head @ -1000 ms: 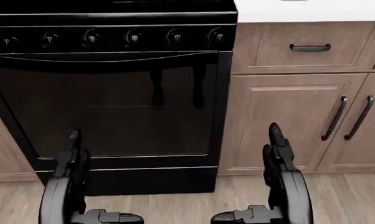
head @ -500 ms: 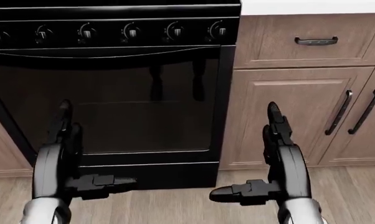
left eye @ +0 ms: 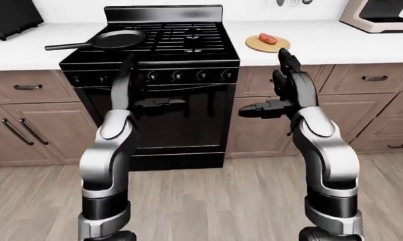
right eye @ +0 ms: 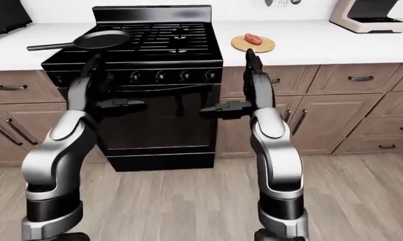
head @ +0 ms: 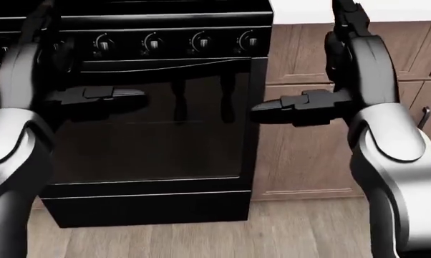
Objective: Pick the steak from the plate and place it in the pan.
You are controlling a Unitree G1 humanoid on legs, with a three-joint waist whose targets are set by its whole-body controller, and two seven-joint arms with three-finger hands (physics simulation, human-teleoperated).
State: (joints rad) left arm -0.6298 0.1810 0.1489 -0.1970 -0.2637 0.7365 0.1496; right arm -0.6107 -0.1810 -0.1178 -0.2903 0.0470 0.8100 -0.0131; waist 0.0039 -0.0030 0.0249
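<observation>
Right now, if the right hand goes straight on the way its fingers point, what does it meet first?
The right hand is open, its upper fingers pointing up toward the counter edge just below the plate with the steak. It would likely meet that edge first, though depth is unclear.

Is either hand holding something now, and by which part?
Nothing is held: left hand and right hand are open, steak lies on its plate.

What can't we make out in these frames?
- Steak, plate, pan: absent from head view, cut off by its top edge.
- Right hand: fingertips cut off by the head view's top edge.
- Stove knob markings: too small, eye views.
- Coffee machine: cropped by top-right edge.
</observation>
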